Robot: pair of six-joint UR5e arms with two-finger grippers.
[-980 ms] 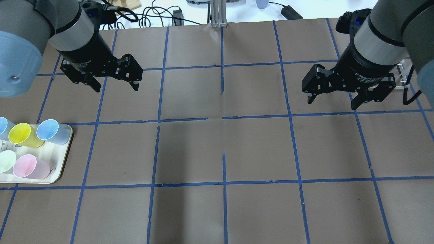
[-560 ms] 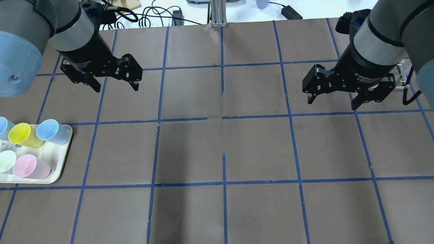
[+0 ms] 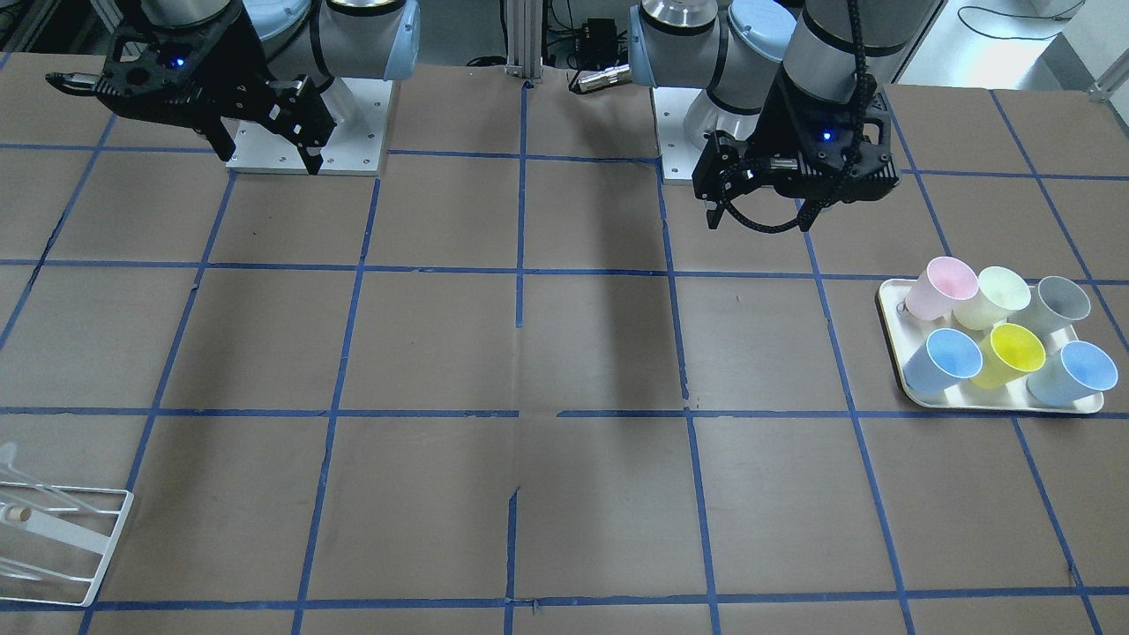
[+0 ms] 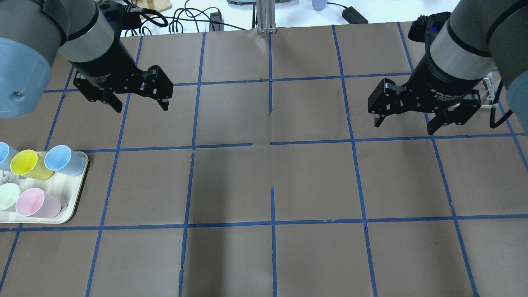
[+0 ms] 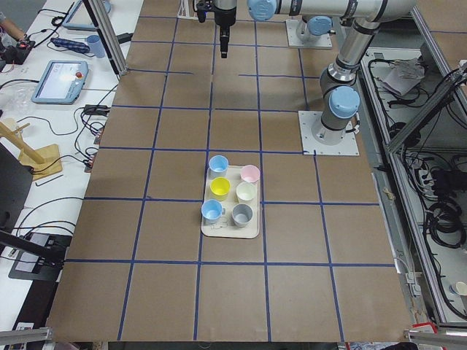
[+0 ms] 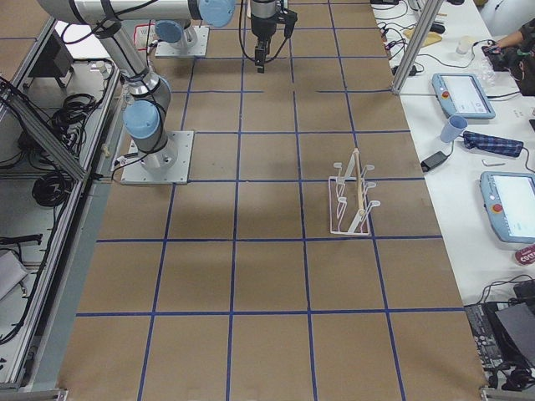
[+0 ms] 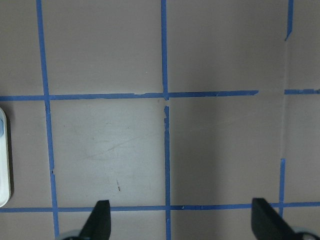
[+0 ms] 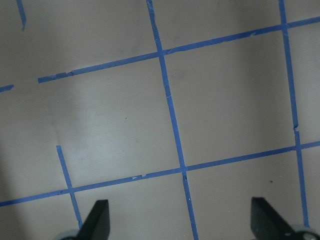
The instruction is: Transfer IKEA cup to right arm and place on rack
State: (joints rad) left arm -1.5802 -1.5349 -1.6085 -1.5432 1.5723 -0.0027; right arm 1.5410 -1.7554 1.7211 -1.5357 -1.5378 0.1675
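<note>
The IKEA cup [image 3: 992, 296], pale off-white with a green tint, stands on the cream tray [image 3: 997, 407] among several coloured cups; it also shows at the left edge of the overhead view [image 4: 6, 197] and in the exterior left view [image 5: 246, 192]. My left gripper [image 4: 142, 108] hangs open and empty above the table, well away from the tray; its fingertips [image 7: 98, 220] show bare table between them. My right gripper [image 4: 404, 127] is open and empty on the other side. The white wire rack [image 3: 53, 529] stands beyond it [image 6: 355, 196], partly hidden in the overhead view [image 4: 489, 88].
Pink [image 3: 942, 284], grey [image 3: 1058, 302], bright yellow [image 3: 1014, 351] and two blue cups share the tray. Brown paper with a blue tape grid covers the table [image 4: 272, 181]. Cables and devices lie beyond the far edge [image 4: 185, 18].
</note>
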